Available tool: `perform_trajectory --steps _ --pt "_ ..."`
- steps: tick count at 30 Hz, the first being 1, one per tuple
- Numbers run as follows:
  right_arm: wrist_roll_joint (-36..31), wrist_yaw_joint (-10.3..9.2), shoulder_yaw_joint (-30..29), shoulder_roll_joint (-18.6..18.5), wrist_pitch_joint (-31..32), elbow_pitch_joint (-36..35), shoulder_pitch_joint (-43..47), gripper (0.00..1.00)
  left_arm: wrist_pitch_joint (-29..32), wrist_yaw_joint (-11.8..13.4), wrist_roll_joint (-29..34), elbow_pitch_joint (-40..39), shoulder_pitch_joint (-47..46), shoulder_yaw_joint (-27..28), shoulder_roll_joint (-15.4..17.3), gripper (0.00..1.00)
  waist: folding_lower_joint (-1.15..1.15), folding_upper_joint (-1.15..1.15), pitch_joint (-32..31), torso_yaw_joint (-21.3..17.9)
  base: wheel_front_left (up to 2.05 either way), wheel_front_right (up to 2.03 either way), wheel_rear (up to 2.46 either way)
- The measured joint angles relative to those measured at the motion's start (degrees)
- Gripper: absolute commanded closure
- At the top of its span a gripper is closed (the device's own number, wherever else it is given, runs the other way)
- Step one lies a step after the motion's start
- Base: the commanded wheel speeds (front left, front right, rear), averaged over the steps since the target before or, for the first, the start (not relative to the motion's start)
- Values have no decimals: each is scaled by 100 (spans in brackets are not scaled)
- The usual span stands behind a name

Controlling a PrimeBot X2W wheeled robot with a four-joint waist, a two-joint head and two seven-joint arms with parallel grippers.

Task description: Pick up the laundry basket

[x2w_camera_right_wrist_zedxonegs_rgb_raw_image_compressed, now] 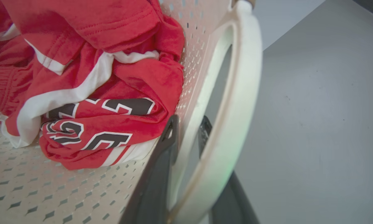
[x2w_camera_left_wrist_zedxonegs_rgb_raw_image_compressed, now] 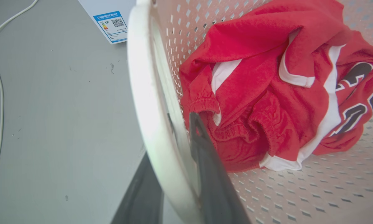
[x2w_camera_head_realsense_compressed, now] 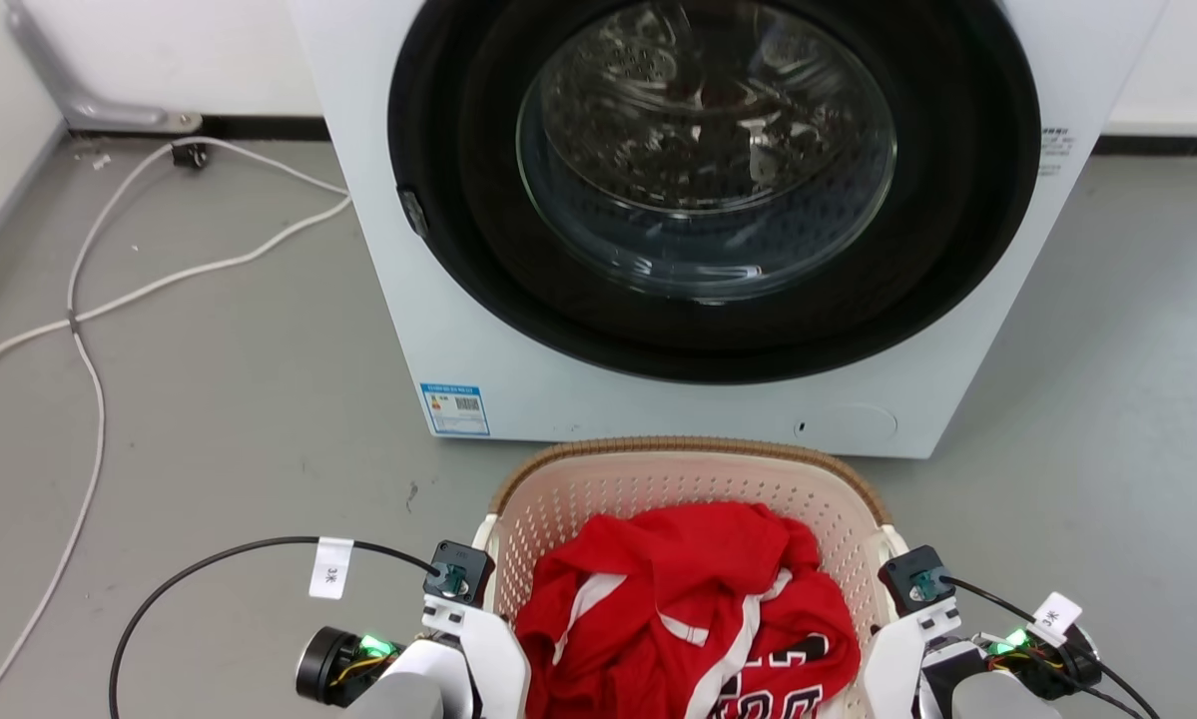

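Left pincer point(x2w_camera_left_wrist_zedxonegs_rgb_raw_image_compressed: 170, 135) and right pincer point(x2w_camera_right_wrist_zedxonegs_rgb_raw_image_compressed: 190, 119) each clamp 1 side handle point(x2w_camera_left_wrist_zedxonegs_rgb_raw_image_compressed: 142, 77) of the laundry basket point(x2w_camera_head_realsense_compressed: 678, 446), 1 finger inside it, for a level lift.

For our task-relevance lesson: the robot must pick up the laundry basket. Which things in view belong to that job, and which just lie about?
Job: laundry basket; left gripper and right gripper, each astride a handle.
Lying about: red clothes in the basket; washer; white floor cable.

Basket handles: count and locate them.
2, both on the laundry basket: left handle at the left end effector, right handle at the right end effector.
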Motion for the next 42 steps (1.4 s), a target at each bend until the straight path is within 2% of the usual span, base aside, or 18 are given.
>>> perform_trajectory --steps 11,21,30,42 --pt "1026 -10 938 -8 653 -5 95 100 369 -51 -59 33 126 -103 66 100 1 0 -303 35 0 0 0" --pt "1724 -12 1517 -26 1028 -48 125 100 503 -92 -147 44 177 -153 93 100 1 0 -414 -12 0 0 0" --pt "1947 -13 1727 -40 1042 -45 107 100 509 -91 -201 46 177 -181 100 100 1 0 -398 -68 0 0 0" --pt "1916 -12 1699 -40 949 -9 64 100 528 -85 -268 45 179 -218 100 100 1 0 -367 -39 0 0 0"
